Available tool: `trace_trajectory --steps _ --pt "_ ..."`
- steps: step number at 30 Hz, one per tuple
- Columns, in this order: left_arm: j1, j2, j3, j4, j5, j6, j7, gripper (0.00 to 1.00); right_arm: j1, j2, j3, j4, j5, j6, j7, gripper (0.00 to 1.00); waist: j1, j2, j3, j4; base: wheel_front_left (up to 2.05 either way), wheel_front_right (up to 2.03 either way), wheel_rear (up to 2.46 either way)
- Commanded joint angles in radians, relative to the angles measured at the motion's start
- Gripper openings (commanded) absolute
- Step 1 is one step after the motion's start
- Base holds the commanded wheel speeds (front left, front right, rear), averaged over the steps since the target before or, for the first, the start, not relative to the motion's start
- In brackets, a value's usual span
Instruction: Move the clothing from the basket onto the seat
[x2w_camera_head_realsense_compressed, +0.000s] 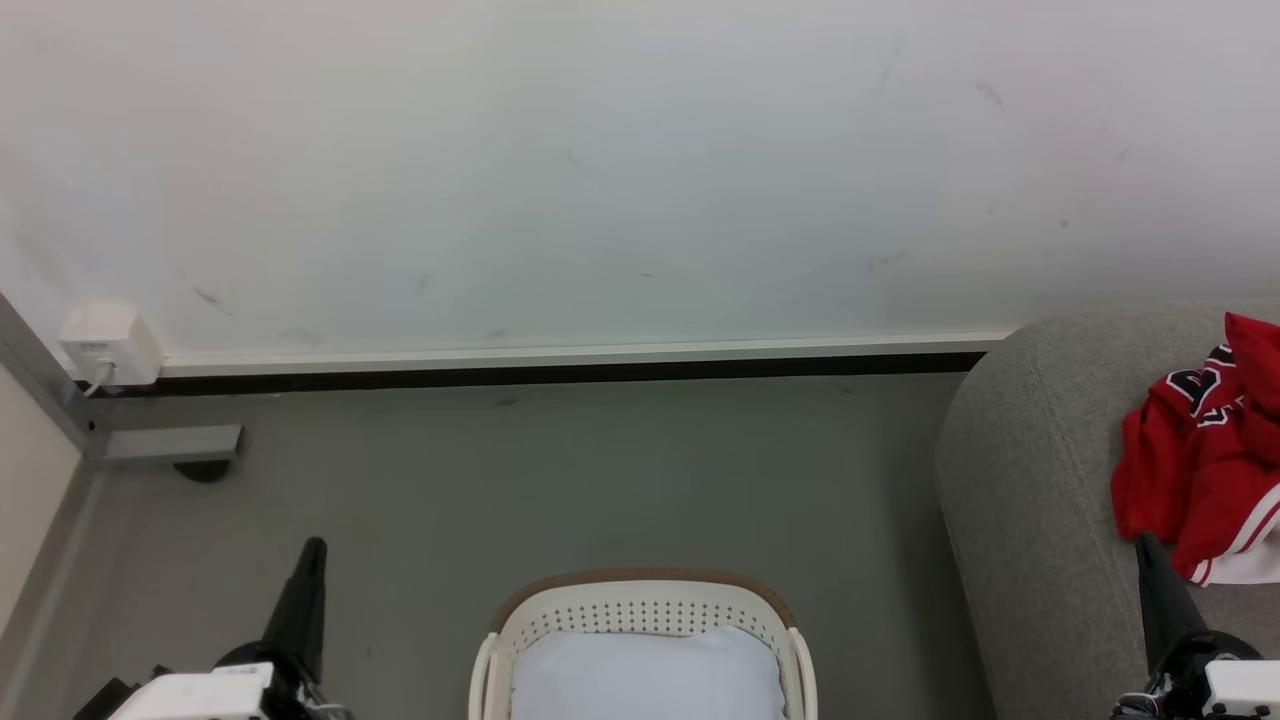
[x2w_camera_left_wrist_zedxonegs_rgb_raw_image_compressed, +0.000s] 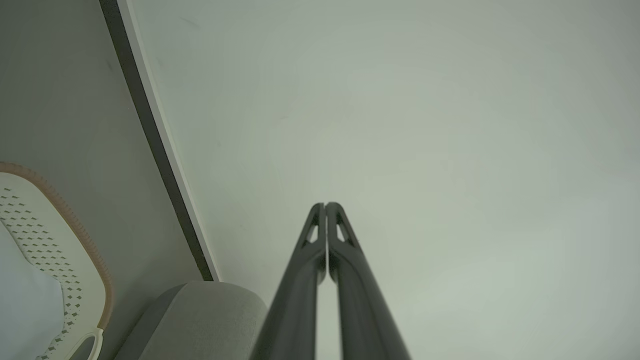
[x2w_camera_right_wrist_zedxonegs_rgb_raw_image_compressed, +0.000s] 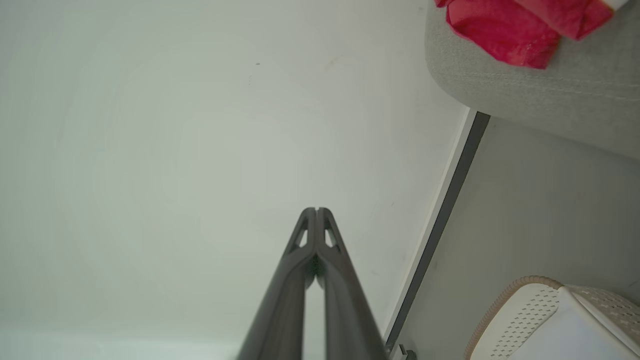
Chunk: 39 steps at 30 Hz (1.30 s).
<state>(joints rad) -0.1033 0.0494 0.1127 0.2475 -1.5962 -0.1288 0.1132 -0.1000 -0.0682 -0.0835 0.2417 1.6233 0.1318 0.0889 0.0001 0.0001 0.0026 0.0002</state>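
The red clothing (x2w_camera_head_realsense_compressed: 1210, 460) with white trim and black lettering lies bunched on the light grey seat (x2w_camera_head_realsense_compressed: 1030, 500) at the right; its red folds (x2w_camera_right_wrist_zedxonegs_rgb_raw_image_compressed: 505, 30) also lie on the seat in the right wrist view. The cream basket (x2w_camera_head_realsense_compressed: 640, 610) with a brown rim stands on the floor at bottom centre. Inside it lies a pale white-blue pad (x2w_camera_head_realsense_compressed: 645, 675). My left gripper (x2w_camera_head_realsense_compressed: 314, 548) is shut and empty, left of the basket. My right gripper (x2w_camera_head_realsense_compressed: 1146, 545) is shut and empty, just below the clothing. Both point at the wall (x2w_camera_left_wrist_zedxonegs_rgb_raw_image_compressed: 325, 205) (x2w_camera_right_wrist_zedxonegs_rgb_raw_image_compressed: 317, 210).
A pale wall with a white and black baseboard (x2w_camera_head_realsense_compressed: 560, 365) runs behind the grey floor (x2w_camera_head_realsense_compressed: 560, 480). A white socket box (x2w_camera_head_realsense_compressed: 108, 345) and a grey metal bracket (x2w_camera_head_realsense_compressed: 170, 442) sit at the far left. Open floor lies between basket and wall.
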Motion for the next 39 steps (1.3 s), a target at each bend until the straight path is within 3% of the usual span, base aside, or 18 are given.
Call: trace_trajectory --steps 1,39 --pt "-0.010 0.001 0.005 -0.004 -0.027 -0.004 0.005 0.00 -0.012 -0.003 -0.007 0.003 0.018 -0.002 0.007 0.00 -0.0001 -0.0001 0.001 0.000 0.00 0.00 0.00" --pt "-0.010 0.002 0.004 -0.004 -0.023 -0.004 0.005 0.00 -0.013 0.005 -0.017 0.003 0.002 -0.002 0.015 0.00 -0.0001 -0.0001 0.001 0.000 0.00 0.00 0.00"
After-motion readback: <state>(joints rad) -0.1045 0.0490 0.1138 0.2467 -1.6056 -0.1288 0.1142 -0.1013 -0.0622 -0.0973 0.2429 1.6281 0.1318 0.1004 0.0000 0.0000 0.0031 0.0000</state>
